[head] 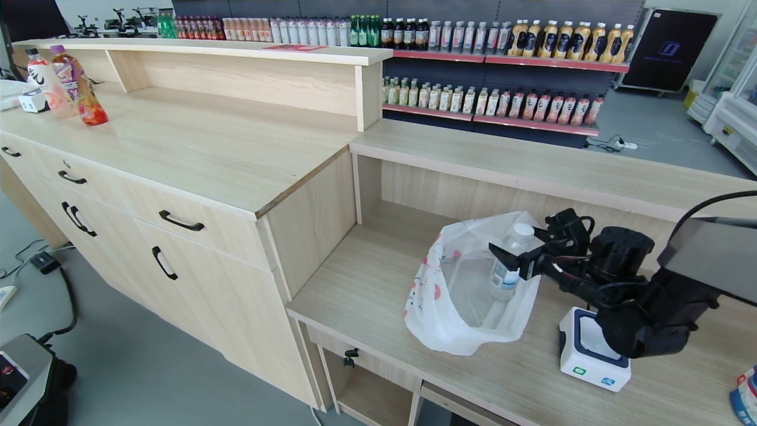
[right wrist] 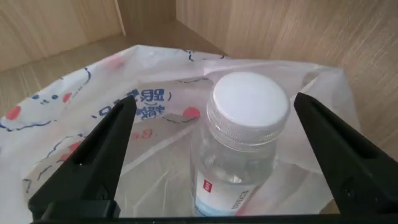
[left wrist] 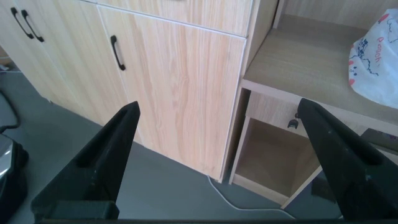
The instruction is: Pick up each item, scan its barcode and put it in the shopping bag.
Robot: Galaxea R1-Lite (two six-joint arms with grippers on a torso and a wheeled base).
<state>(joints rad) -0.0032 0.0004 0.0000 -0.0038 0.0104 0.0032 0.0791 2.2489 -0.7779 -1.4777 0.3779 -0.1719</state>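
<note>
Bottle (head: 510, 263): upright inside shopping bag (head: 449, 296) on bench (head: 366, 278).
Right tool (head: 526, 245): my fingers spread wide either side of it, gripping nothing.
Left tool (left wrist: 217, 112): likewise spread wide, empty.

Looks down past the left gripper (left wrist: 217, 165), its dark fingers (left wrist: 93, 168) spread wide with nothing between them, onto bare grey floor (left wrist: 161, 186); faces a shut, pale wooden cabinet door (left wrist: 180, 81) with an upright black handle (left wrist: 117, 53); takes in two more black handles (left wrist: 25, 23) on the neighbouring door; beside the cabinet, meets a lower counter (left wrist: 298, 56) of the same wood, with an open compartment (left wrist: 273, 155) beneath it and a small dark fitting (left wrist: 292, 123) on the front just above that opening; catches part of the white shopping bag (left wrist: 379, 56), printed in red and blue, lying on the counter
</note>
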